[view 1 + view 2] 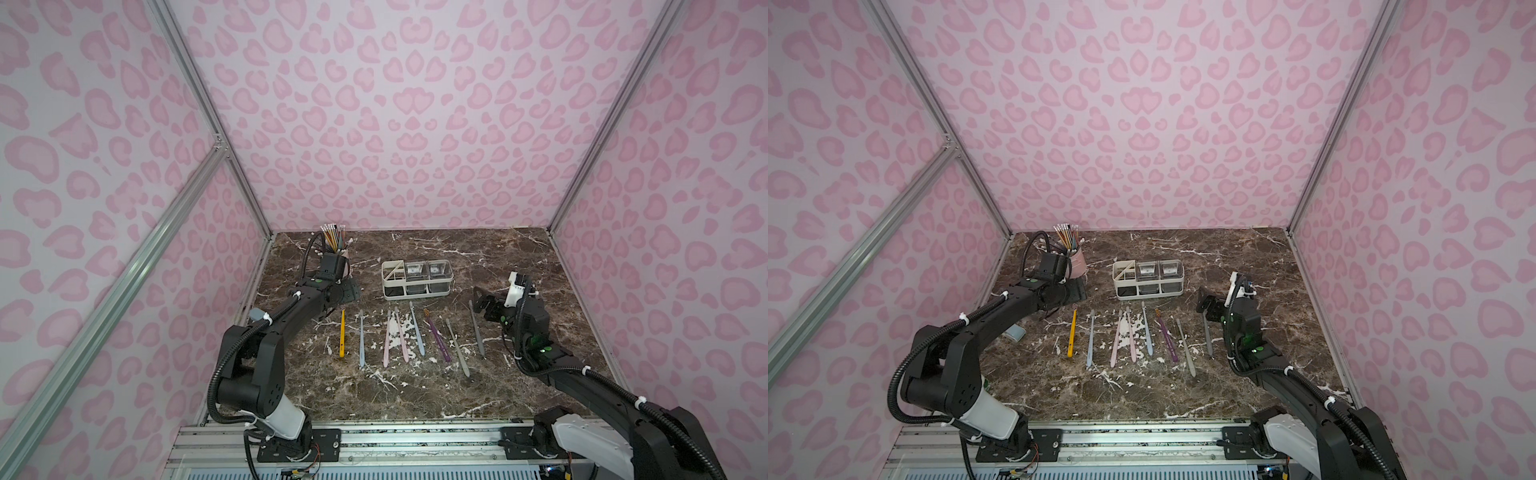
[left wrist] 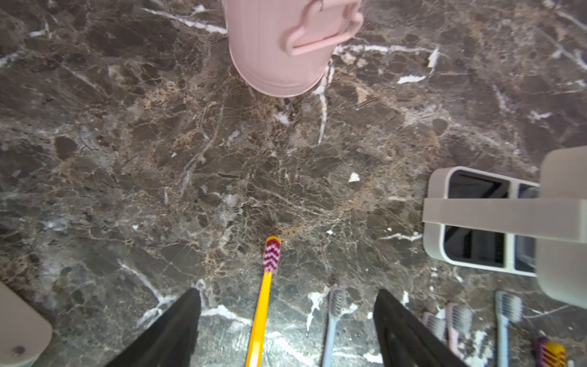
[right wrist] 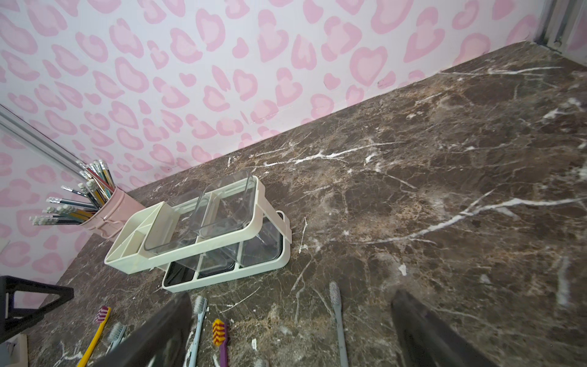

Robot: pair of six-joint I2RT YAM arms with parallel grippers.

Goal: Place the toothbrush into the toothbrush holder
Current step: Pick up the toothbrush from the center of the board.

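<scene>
Nothing placed yet — white plastic open-frame toothbrush holder (image 1: 417, 296) empty; left gripper (image 2: 287, 290) jaws apart, straddling the yellow-handled toothbrush (image 2: 263, 302).

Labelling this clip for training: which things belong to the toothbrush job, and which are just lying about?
Job: yellow toothbrush, seven other toothbrushes, toothbrush holder, open left gripper.
Lying about: pink cup, its pencils.

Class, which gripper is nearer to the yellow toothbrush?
Left. The left gripper hangs at the yellow toothbrush, with open fingers either side of its handle. The right gripper is at the row's opposite end, by the last grey toothbrush.
</scene>
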